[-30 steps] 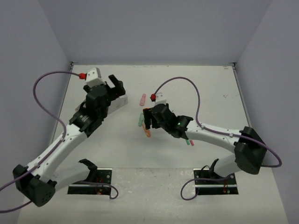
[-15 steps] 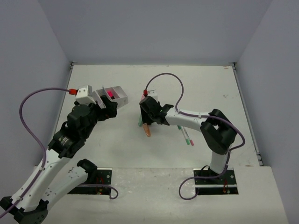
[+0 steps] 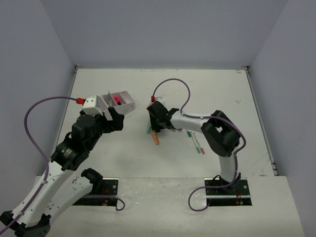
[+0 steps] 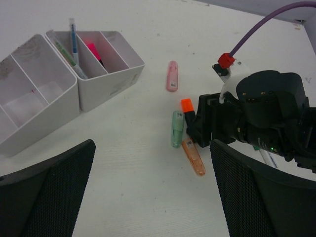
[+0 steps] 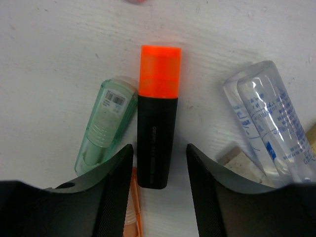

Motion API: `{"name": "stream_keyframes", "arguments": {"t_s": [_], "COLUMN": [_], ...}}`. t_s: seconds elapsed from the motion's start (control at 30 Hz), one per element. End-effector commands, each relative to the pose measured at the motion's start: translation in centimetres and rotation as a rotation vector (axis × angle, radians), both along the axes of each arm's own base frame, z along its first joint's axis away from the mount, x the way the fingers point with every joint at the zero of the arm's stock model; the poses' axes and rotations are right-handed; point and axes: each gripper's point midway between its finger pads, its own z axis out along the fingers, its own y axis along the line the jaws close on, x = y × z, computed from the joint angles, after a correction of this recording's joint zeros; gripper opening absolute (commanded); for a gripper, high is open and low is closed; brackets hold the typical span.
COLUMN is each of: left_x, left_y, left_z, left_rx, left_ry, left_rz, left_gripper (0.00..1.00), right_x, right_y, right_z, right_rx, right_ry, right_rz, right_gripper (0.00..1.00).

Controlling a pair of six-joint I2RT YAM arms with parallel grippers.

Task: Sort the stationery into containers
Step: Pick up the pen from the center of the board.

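My right gripper (image 3: pixel 157 120) is open and low over a cluster of stationery. In the right wrist view its fingers (image 5: pixel 109 197) straddle a black marker with an orange cap (image 5: pixel 157 133) without touching it. A green marker (image 5: pixel 104 126) lies to its left, an orange marker (image 5: pixel 133 217) below, a clear tube (image 5: pixel 271 118) and a beige piece (image 5: pixel 242 160) to the right. My left gripper (image 3: pixel 114 120) is open and empty, just near of the white trays (image 4: pixel 29 94) (image 4: pixel 106 74). The farther tray holds pens and a pink marker.
A pink marker (image 4: pixel 172 76) lies alone on the table beyond the cluster. Two thin green-and-pink pens (image 3: pixel 195 142) lie under the right forearm. The right arm's purple cable (image 3: pixel 173 86) loops above the table. Grey walls close in the table on three sides.
My left arm has drawn back toward the near left, uncovering the tray with the pink marker. My right arm has folded in and its gripper has settled around the black marker.
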Motion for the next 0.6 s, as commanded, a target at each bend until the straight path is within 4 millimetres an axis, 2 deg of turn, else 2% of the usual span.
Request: {"name": "stream_keyframes", "arguments": {"t_s": [0.0, 0.17, 0.23, 0.3, 0.4, 0.47, 0.57], "left_x": [-0.1, -0.1, 0.1, 0.3, 0.8, 1.3, 2.0], "left_y": [-0.7, -1.0, -1.2, -1.2, -1.7, -2.3, -4.2], "left_z": [-0.8, -1.3, -1.8, -2.0, -2.2, -2.1, -1.5], "left_rx": [0.02, 0.009, 0.005, -0.004, -0.026, -0.053, -0.124], "left_ry": [0.011, 0.02, 0.042, 0.056, 0.078, 0.081, 0.068], "left_rz": [-0.052, -0.062, -0.053, -0.04, -0.027, -0.03, -0.083], "left_gripper": [1.0, 1.0, 1.0, 1.0, 1.0, 1.0, 1.0], "right_x": [0.7, 0.3, 0.1, 0.1, 0.2, 0.5, 0.4], "right_y": [1.0, 0.4, 0.1, -0.2, -0.8, -1.5, -2.1], "right_z": [0.0, -0.9, -0.7, -0.2, 1.7, 3.8, 7.4], "right_rx": [0.031, 0.011, 0.008, 0.001, 0.006, 0.002, 0.038], "right_ry": [0.019, 0.051, 0.053, 0.04, 0.0, -0.047, -0.12], "right_rz": [0.008, -0.017, -0.012, -0.016, -0.021, -0.024, -0.016], "right_gripper": [0.47, 0.36, 0.27, 0.23, 0.2, 0.15, 0.14]}}
